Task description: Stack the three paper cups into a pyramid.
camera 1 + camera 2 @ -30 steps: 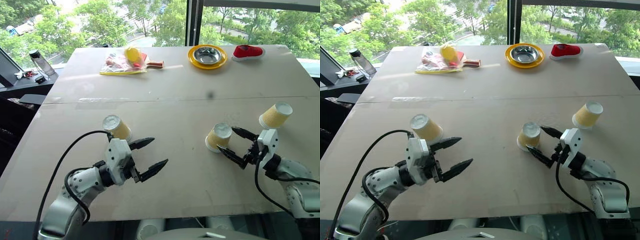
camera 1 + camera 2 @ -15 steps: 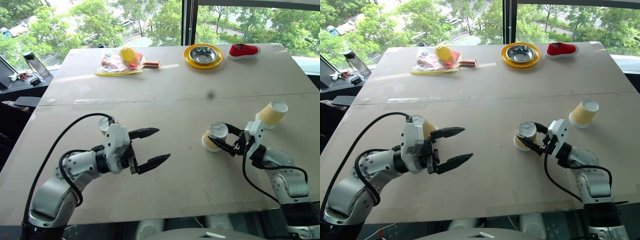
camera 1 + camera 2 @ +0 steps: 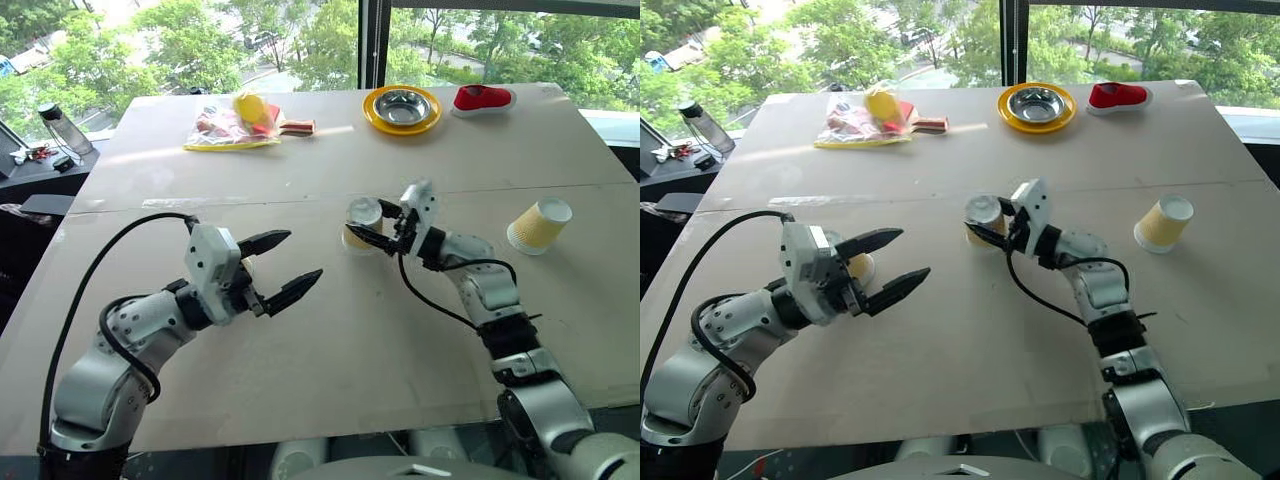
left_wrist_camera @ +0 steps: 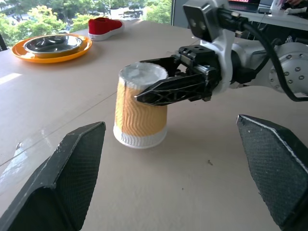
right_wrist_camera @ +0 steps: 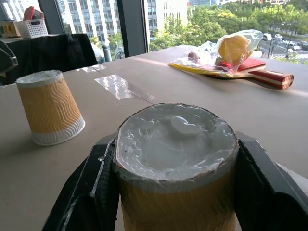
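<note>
Left wrist view: right hand point(image 4: 159, 79) grips a cup point(image 4: 139, 108) (upside down); left hand point(image 3: 280, 268) gapes.

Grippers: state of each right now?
Left gripper: open, holding nothing.
Right gripper: shut on a paper cup, upside down on the table.

Right tool point(image 3: 992, 222) clamped on one upturned paper cup point(image 3: 983, 217) mid-table — left tool point(image 3: 888, 265) agape, another cup point(image 3: 1164, 222) far right.
</note>
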Robot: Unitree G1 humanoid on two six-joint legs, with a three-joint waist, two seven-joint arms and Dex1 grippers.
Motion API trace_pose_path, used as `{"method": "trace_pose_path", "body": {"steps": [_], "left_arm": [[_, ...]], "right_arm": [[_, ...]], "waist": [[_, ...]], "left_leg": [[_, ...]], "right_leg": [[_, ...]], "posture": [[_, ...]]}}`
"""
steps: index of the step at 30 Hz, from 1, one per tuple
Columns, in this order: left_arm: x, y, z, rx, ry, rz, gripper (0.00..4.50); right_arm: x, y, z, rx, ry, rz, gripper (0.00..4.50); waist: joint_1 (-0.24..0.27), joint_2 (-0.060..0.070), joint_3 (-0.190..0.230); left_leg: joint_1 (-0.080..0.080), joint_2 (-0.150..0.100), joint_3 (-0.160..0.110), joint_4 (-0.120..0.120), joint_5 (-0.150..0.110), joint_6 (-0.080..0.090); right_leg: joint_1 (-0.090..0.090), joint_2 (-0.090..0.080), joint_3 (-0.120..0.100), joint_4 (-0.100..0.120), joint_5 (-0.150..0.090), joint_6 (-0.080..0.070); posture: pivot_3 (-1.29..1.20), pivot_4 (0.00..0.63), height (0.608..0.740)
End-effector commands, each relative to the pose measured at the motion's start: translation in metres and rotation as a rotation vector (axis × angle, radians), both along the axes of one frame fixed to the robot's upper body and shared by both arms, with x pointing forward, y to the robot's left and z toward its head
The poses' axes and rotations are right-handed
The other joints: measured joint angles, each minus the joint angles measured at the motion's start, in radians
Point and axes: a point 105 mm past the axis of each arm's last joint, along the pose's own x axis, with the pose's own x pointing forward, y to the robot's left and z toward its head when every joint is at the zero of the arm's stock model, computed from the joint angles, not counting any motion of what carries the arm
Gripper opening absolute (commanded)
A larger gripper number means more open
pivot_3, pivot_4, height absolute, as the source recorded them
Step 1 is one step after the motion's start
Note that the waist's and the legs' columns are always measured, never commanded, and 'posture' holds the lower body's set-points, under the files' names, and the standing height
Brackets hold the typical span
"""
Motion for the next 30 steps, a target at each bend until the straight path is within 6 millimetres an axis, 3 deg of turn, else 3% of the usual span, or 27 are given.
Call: {"method": "trace_pose_path", "body": {"steps": [1, 5, 13, 20, 23, 25, 30], "left_arm": [[0.000, 0.002, 0.007, 0.000, -0.025, 0.018, 4.50], [0.002, -0.003, 0.007, -0.002, -0.025, 0.011, 4.50], [0.000, -0.024, 0.017, -0.024, -0.019, -0.105, 4.50], [0.007, -0.067, 0.028, -0.010, -0.023, -0.265, 4.50], [0.014, -0.084, 0.032, -0.003, -0.040, -0.312, 4.50], [0.018, -0.090, 0.033, 0.010, -0.046, -0.328, 4.50], [0.020, -0.095, 0.037, 0.023, -0.068, -0.355, 4.50]], "right_arm": [[0.010, 0.006, 0.001, 0.000, 0.018, -0.005, 2.75], [0.007, 0.003, 0.005, 0.048, -0.006, 0.001, 4.45], [-0.024, -0.059, 0.025, 0.048, -0.199, -0.166, 4.45], [-0.044, -0.165, 0.056, -0.071, -0.450, -0.679, 4.45], [-0.050, -0.229, 0.054, -0.108, -0.420, -0.943, 4.45], [-0.052, -0.254, 0.049, -0.111, -0.390, -1.036, 4.45], [-0.046, -0.282, 0.030, -0.069, -0.282, -1.137, 4.45]], "waist": [[0.000, 0.000, 0.000], [-0.002, 0.000, 0.000], [0.000, 0.000, 0.000], [0.012, 0.000, 0.000], [0.018, 0.000, 0.000], [0.018, 0.000, 0.000], [0.001, 0.000, 0.000]], "left_leg": [[-0.001, 0.000, 0.000, 0.000, 0.002, -0.003], [-0.012, 0.000, 0.000, 0.001, 0.003, -0.004], [-0.012, 0.000, -0.001, 0.002, 0.002, -0.004], [-0.012, -0.002, 0.000, 0.005, 0.000, -0.001], [-0.012, -0.002, 0.001, 0.006, 0.000, -0.001], [-0.012, -0.002, 0.000, 0.006, 0.001, -0.001], [-0.011, -0.001, 0.002, 0.006, 0.001, -0.001]], "right_leg": [[0.000, 0.000, 0.000, 0.000, 0.000, 0.000], [-0.010, 0.000, 0.000, 0.000, 0.000, 0.000], [-0.010, -0.001, -0.001, 0.000, 0.000, 0.000], [-0.008, 0.000, 0.000, 0.002, 0.000, 0.001], [-0.008, 0.001, 0.001, 0.003, 0.000, 0.001], [-0.008, 0.002, 0.001, 0.003, 0.000, 0.001], [-0.008, 0.003, 0.003, 0.003, 0.000, 0.001]], "posture": [[0.00, 0.150, 0.740], [0.00, 0.150, 0.740], [0.00, 0.150, 0.740], [0.00, 0.150, 0.740], [0.00, 0.150, 0.740], [0.00, 0.150, 0.740], [0.00, 0.150, 0.740]]}}
